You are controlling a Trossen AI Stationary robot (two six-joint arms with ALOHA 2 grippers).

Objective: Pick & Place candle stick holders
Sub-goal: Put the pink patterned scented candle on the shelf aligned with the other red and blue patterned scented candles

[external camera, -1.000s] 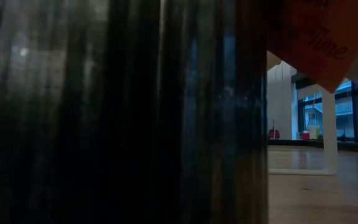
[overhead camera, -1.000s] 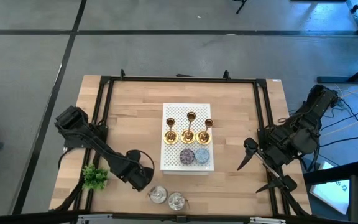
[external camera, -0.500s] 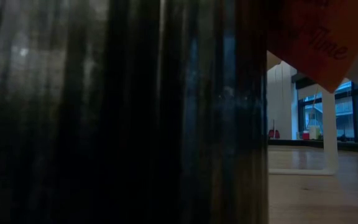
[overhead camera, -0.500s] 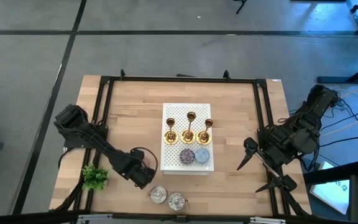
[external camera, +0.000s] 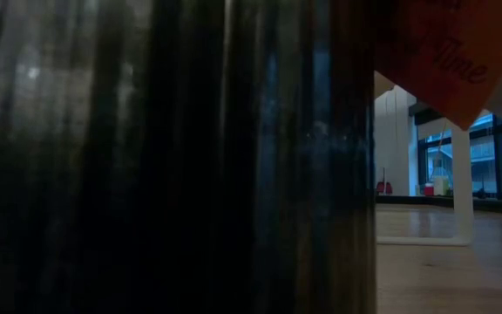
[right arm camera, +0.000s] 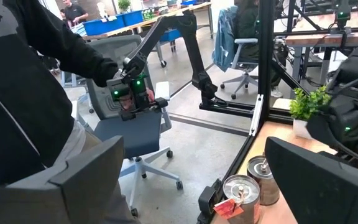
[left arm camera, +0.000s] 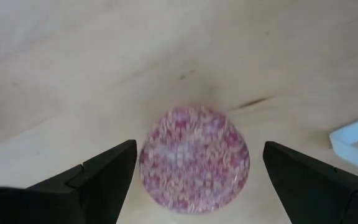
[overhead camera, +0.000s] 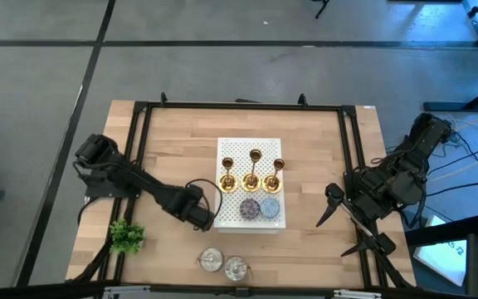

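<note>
Three gold candle stick holders (overhead camera: pixel 251 176) stand upright on their round bases in a row on a white board (overhead camera: pixel 231 149) at the table's middle. My left gripper (overhead camera: pixel 197 209) hangs open and points down just off the board's left edge. In the left wrist view a pink disc (left arm camera: pixel 194 158) lies flat on the wood below my left gripper (left arm camera: pixel 201 152), between the two fingers and apart from them. My right gripper (overhead camera: pixel 348 226) waits open at the table's right side, raised and level, with nothing between its fingers (right arm camera: pixel 191 180).
A purple disc (overhead camera: pixel 249 208) and a blue disc (overhead camera: pixel 270 206) lie on the board's near part. Two glass pots (overhead camera: pixel 222 264) stand by the near edge, and a small green plant (overhead camera: pixel 127 237) at the near left. A black frame (overhead camera: pixel 139 149) rims the table. A dark thing blocks most of the low view.
My left gripper has gone toward the table's far edge and a little to the right, up to the white board's left edge, rolling about its downward axis as it went. It has stayed open. My right arm has kept still.
</note>
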